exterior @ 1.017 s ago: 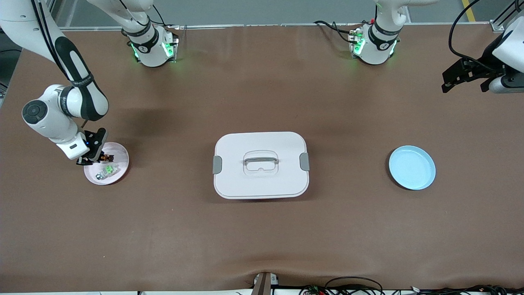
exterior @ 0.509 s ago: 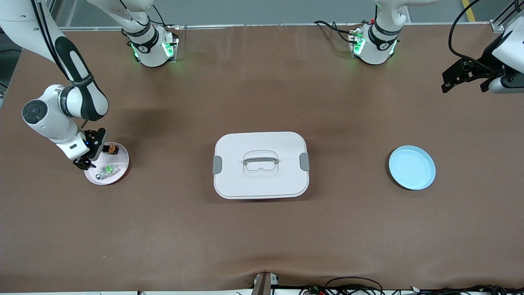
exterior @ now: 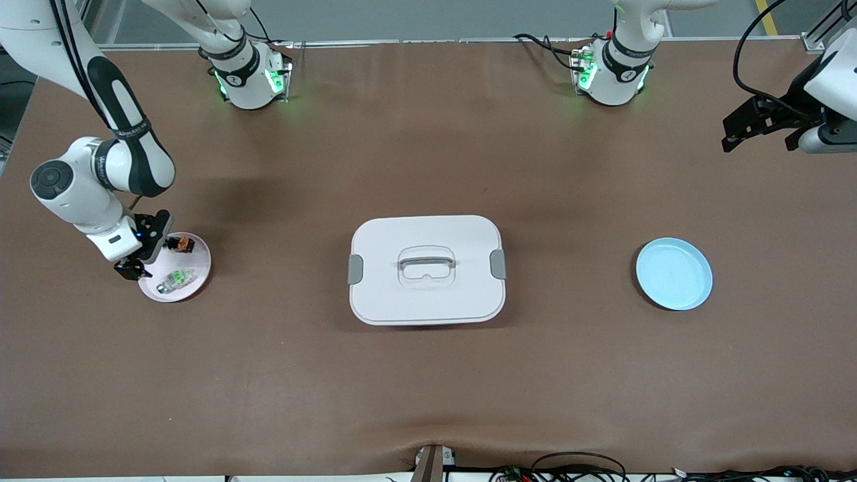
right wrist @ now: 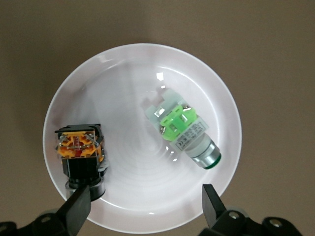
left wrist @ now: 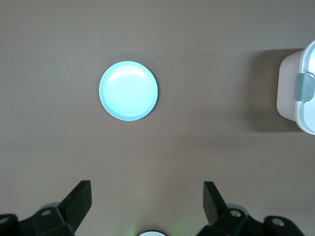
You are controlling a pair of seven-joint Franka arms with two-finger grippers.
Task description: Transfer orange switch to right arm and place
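Now the right gripper (exterior: 138, 253) has let go of the orange switch (exterior: 179, 244): one second ago its fingers were closed on the switch over the pink plate (exterior: 197, 271), and now they stand wide apart and hold nothing. The gripper has also drawn back a little toward the table edge at the right arm's end and hangs over the rim of the plate there.

The orange switch lies on the pink plate, near the plate's rim that is farther from the front camera. In the right wrist view it (right wrist: 80, 154) rests with its orange top up, close to one finger (right wrist: 78, 209) of the gripper but not between the two. The green-topped part (exterior: 175, 278) lies on the same plate, nearer to the front camera, apart from the switch, as before.

The left gripper (exterior: 760, 126) has not moved; it waits in the air over the table edge at the left arm's end, fingers wide open and empty.

The white lidded box (exterior: 426, 269) sits in the middle of the table and the blue plate (exterior: 673, 274) toward the left arm's end, both unchanged. Nothing stands between the right gripper and the switch.
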